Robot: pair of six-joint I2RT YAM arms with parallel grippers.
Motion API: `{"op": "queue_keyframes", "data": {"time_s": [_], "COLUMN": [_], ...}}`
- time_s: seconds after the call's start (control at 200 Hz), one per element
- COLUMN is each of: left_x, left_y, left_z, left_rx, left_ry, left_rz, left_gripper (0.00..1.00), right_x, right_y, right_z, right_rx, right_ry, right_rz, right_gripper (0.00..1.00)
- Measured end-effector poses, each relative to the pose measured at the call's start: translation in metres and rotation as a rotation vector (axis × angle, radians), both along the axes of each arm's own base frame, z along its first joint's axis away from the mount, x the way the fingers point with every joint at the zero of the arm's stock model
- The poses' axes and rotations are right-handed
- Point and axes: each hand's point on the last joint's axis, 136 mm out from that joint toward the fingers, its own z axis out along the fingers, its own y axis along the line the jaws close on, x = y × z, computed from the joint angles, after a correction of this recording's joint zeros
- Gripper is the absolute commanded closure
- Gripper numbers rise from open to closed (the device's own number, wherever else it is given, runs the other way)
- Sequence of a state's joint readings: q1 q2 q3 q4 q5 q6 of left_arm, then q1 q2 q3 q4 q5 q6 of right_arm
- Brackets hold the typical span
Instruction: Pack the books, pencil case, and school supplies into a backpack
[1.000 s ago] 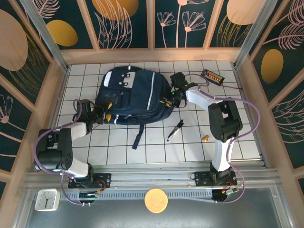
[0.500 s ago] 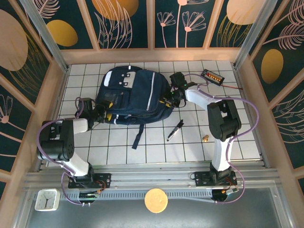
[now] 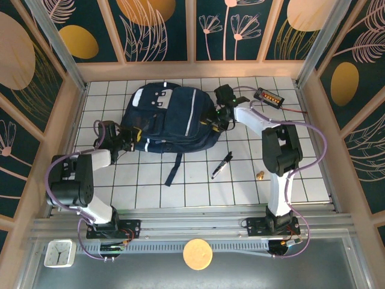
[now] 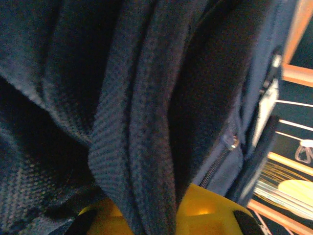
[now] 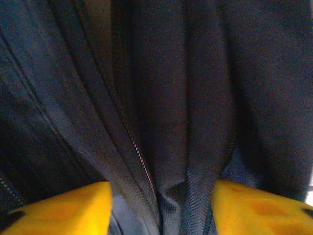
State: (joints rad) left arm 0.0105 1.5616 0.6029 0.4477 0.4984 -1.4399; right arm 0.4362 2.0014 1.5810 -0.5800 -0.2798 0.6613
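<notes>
Navy cloth is pinched in the left gripper (image 3: 124, 142), which is clenched on a fold at the 8 o'clock edge of the backpack (image 3: 171, 117) lying mid-table. At its 3 o'clock side the right gripper (image 3: 221, 116) stands released, with cloth loose between its fingers. The pen (image 3: 221, 165) lies outside at 5 o'clock. I judge the step is opening the backpack; next the right gripper probably must fetch the pen.

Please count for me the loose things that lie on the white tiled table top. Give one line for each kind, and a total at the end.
navy backpack: 1
black pen: 1
black tray with orange pieces: 1
small brass-coloured object: 1
total: 4
</notes>
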Motion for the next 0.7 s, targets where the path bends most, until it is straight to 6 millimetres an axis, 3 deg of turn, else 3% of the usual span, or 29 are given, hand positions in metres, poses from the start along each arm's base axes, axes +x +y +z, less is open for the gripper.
{"op": "queue_keyframes", "data": {"time_s": [0.095, 0.2, 0.295, 0.37, 0.49, 0.701], "left_x": [-0.008, -0.016, -0.018, -0.018, -0.018, -0.024], "left_y": [-0.009, -0.019, -0.025, -0.028, -0.034, -0.040], "left_z": [0.005, 0.001, 0.005, 0.012, 0.024, 0.032], "left_rx": [-0.015, -0.021, -0.022, -0.023, -0.024, -0.030], "left_ry": [-0.015, 0.006, -0.001, -0.016, -0.045, -0.056], "left_rz": [0.020, 0.033, 0.043, 0.051, 0.061, 0.069], "left_gripper": [1.00, 1.00, 1.00, 1.00, 1.00, 1.00], "right_x": [-0.001, -0.027, -0.070, -0.107, -0.146, -0.152], "right_y": [-0.010, -0.003, 0.032, 0.065, 0.102, 0.127], "right_z": [0.016, 0.048, 0.080, 0.093, 0.076, 0.014], "right_rx": [-0.057, -0.070, -0.031, 0.008, 0.004, -0.115], "right_ry": [-0.034, -0.060, -0.099, -0.106, -0.059, 0.004], "right_rz": [-0.019, -0.010, 0.069, 0.159, 0.259, 0.276], "right_gripper": [0.22, 0.23, 0.26, 0.29, 0.36, 0.36]}}
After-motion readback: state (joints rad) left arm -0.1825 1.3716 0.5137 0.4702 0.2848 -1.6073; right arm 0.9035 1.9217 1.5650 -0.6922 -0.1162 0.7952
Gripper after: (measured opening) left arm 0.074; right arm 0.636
